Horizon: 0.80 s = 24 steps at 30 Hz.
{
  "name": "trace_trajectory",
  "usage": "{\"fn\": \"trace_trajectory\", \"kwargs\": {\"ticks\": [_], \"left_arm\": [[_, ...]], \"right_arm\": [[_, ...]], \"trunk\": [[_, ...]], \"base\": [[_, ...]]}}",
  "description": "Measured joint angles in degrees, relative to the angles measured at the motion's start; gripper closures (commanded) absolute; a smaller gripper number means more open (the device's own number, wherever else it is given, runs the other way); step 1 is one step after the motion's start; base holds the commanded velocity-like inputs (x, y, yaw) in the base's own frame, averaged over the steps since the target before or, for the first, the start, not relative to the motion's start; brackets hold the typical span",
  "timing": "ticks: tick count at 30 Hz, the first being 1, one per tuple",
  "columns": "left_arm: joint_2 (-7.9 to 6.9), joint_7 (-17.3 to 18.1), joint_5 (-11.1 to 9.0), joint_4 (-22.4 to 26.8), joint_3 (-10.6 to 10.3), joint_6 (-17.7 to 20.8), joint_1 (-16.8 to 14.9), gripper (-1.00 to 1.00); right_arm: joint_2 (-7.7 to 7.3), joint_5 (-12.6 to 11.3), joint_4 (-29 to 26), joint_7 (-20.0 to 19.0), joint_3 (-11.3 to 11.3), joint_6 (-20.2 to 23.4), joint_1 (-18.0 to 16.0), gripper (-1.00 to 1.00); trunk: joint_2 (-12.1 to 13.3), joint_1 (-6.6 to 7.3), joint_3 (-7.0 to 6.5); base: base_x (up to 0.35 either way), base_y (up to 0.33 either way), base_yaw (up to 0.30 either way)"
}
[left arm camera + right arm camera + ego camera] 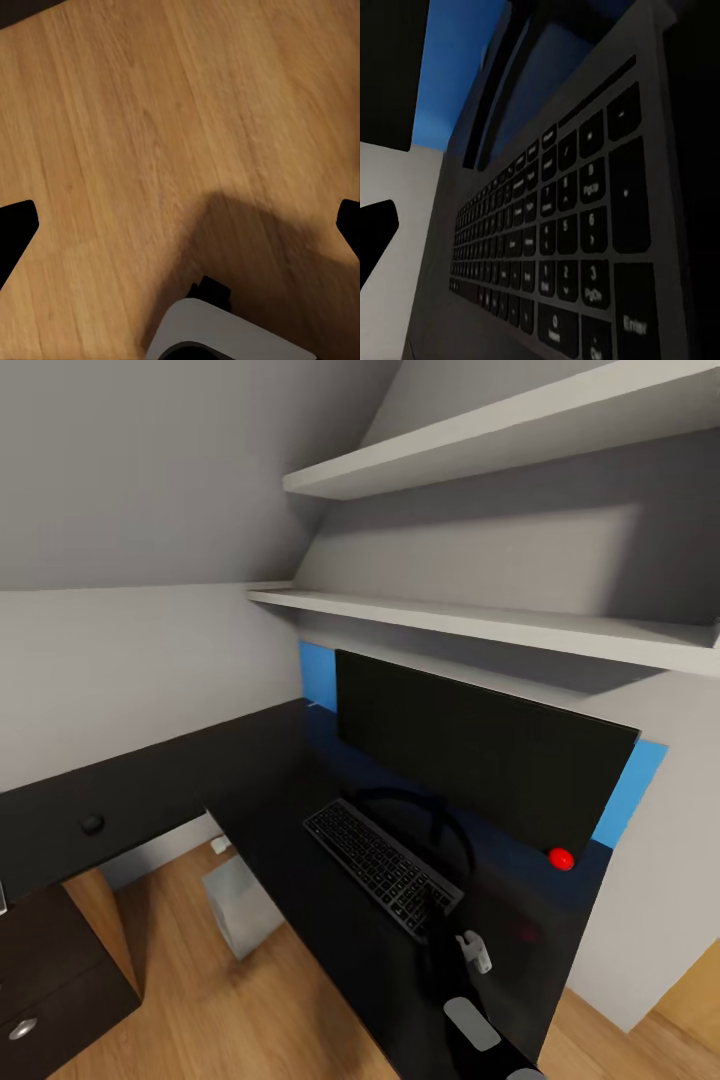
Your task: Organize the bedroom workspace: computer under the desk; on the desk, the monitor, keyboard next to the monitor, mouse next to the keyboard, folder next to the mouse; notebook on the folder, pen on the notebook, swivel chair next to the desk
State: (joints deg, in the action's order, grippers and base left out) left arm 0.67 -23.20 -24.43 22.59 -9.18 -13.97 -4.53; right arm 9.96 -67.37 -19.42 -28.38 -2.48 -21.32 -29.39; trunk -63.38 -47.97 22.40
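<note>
keyboard [383,865] sits on the desk [270,780] right in front of the monitor [480,745]. right gripper [432,922] is at its near end, can't tell if it's clamping. readable keys: "enter", "pgdn", "pgup". left gripper's fingers [15,229] spread apart over wood floor [150,112].

keyboard [555,247]: cut off at right wrist frame edges, far keys blurred
right end effector [432,920]: black against black table [290,810], finger state unreadable
monitor [480,750]: stand partly hidden behind keyboard
left end effector fingertips [15,225]: cropped by frame sides

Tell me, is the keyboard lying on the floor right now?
No, the keyboard lies on the dark desk, in front of the monitor.
</note>
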Motion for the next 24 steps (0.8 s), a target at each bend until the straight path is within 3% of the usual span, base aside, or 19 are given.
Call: {"fn": "trace_trajectory", "kwargs": {"ticks": [7,21,24], "left_arm": [[-0.01,0.0,0.0,0.0,0.0,0.0,0.0,-1.00],[0.00,-0.1,0.0,0.0,0.0,0.0,0.0,-1.00],[-0.04,-0.1,0.0,0.0,0.0,0.0,0.0,-1.00]], "right_arm": [[0.00,0.0,0.0,0.0,0.0,0.0,0.0,-1.00],[0.00,0.1,-0.4,0.2,-0.1,-1.1,0.0,-1.00],[0.00,0.2,-1.1,0.3,-0.2,-2.4,0.0,-1.00]], "trunk": [[0.0,0.00,0.00],[0.0,0.00,0.00],[1.2,0.66,-0.53]], "base": [[-0.089,-0.128,0.000],[-0.009,-0.013,0.000],[-0.001,-0.001,0.000]]}}
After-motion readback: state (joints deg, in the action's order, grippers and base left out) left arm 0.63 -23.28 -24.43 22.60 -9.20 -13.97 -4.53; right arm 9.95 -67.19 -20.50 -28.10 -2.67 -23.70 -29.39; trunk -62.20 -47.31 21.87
